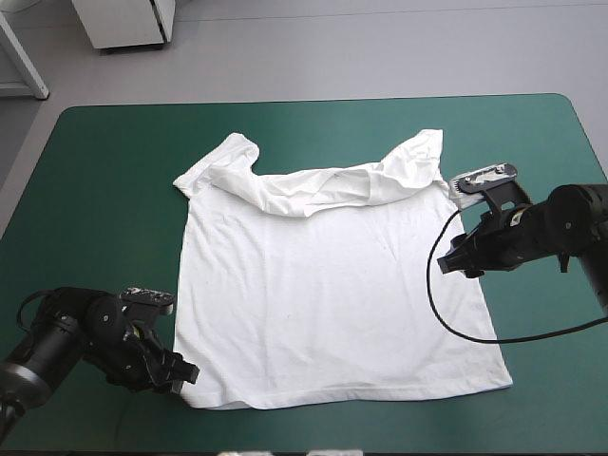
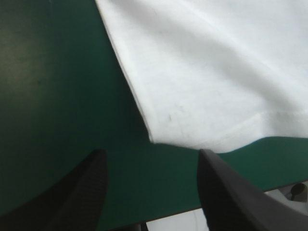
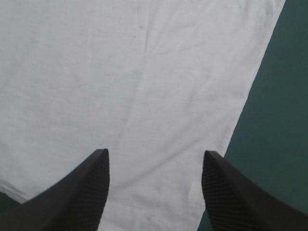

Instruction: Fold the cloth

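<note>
L arm is held low near the near-left corner of the table [image 1: 95, 190], wrist aimed along the near edge toward the centre. L gripper [image 1: 186, 372] is seen w/ black fingers spread apart, nothing between them. R arm is brought in from the right edge, approx. halfway along it, forearm roughly level, wrist aimed toward the left edge. R gripper [image 1: 446, 266] is likewise spread wide, nothing gripped.

T-shirt [image 1: 332, 294] is laid flat at the centre of the table, hem toward the near edge, collar and sleeves toward the far edge. The collar zone is rumpled and folded over on itself, and the sleeve nearer the right edge is bunched up. The hem corner nearest the near-left corner lies just ahead of the L gripper. R gripper's tips are placed above the shirt's right side edge, approx. mid-length.

L wrist view adds detail not given from above: the hem corner is shown just ahead of the gap between the fingers, not clamped, w/ teal-green cover under and between them. The table's near edge is seen close under the gripper.

R wrist view shows white cloth filling the space between and ahead of both fingers. The side edge runs past one finger w/ teal-green beyond, so the gripper is over the cloth, not beside it. There is no contact w/ the cloth.
</note>
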Robot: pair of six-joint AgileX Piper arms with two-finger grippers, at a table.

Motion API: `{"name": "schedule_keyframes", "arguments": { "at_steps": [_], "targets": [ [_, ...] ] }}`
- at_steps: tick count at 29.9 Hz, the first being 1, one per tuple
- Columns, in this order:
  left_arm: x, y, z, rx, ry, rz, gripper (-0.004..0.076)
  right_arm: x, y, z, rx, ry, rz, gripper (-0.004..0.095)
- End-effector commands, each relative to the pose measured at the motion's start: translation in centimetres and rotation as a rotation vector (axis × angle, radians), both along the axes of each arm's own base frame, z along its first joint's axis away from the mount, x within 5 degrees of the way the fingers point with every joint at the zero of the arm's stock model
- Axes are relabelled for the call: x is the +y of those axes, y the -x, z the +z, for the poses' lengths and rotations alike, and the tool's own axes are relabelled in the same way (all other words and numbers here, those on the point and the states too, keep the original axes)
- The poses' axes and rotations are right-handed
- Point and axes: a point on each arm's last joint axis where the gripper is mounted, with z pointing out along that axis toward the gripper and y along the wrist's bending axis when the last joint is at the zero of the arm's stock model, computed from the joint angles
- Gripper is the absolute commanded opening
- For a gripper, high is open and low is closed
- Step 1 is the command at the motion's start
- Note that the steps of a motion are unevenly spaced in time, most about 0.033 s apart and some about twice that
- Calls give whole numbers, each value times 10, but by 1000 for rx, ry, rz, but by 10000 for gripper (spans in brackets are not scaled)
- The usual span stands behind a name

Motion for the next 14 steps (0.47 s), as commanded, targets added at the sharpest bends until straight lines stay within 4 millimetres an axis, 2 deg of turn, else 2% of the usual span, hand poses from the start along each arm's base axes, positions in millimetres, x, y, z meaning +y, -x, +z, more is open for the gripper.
{"name": "schedule_keyframes", "arguments": {
  "at_steps": [1, 8, 14],
  "targets": [
    [-5, -8, 1, -1, 21, -11, 406, 0, 3, 14, -78, -17, -6, 530],
    [-14, -23, -13, 23, 59, -32, 384, -1, 3, 14, -78, -12, -6, 530],
    [-29, -26, -25, 45, 26, -108, 342, -3, 3, 13, -72, 11, -7, 530]
  ]
}}
